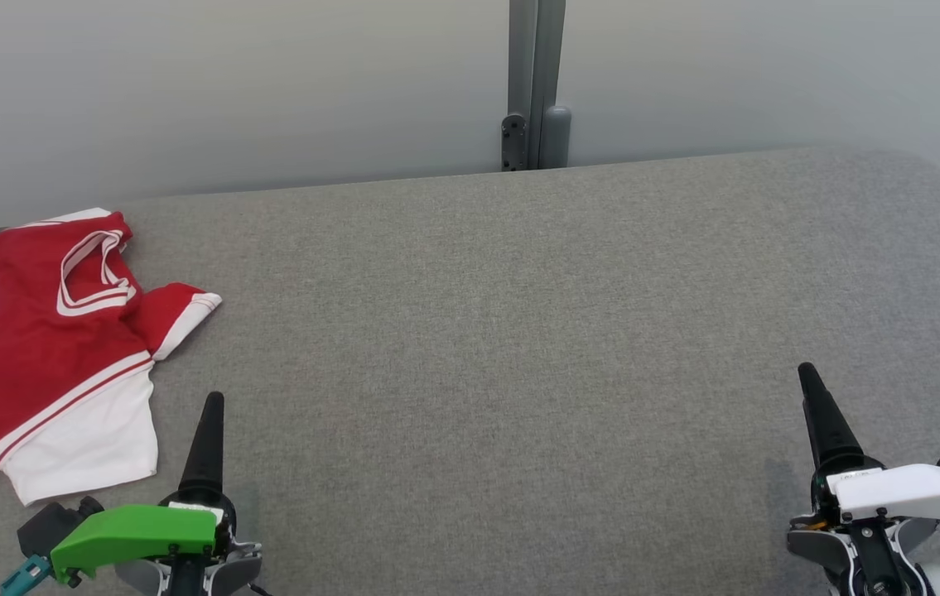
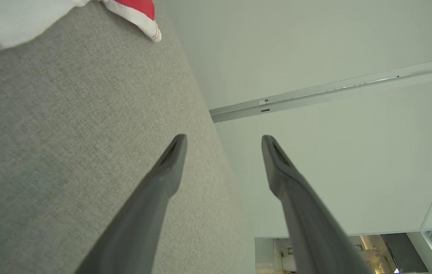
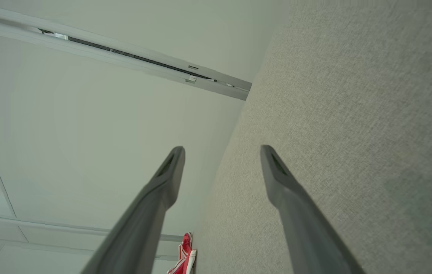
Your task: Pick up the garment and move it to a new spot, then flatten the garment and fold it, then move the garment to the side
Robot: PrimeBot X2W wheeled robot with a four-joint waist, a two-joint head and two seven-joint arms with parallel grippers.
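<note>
A red and white jersey, the garment (image 1: pixel 31 348), lies mostly flat at the far left of the grey padded table (image 1: pixel 519 348), partly cut off by the head view's left edge. My left gripper (image 1: pixel 213 401) sits at the lower left, just right of the garment's white hem, apart from it. In the left wrist view that gripper (image 2: pixel 223 139) stands open and empty, with a corner of the garment (image 2: pixel 136 11) at the top. My right gripper (image 1: pixel 807 372) is at the lower right, far from the garment. The right wrist view shows it (image 3: pixel 221 150) open and empty, with the garment (image 3: pixel 183 257) small in the distance.
A pale wall panel with a grey vertical post (image 1: pixel 534 83) stands right behind the table's far edge. The table's right corner is rounded (image 1: pixel 933 178). Grey cloth surface stretches between the two grippers.
</note>
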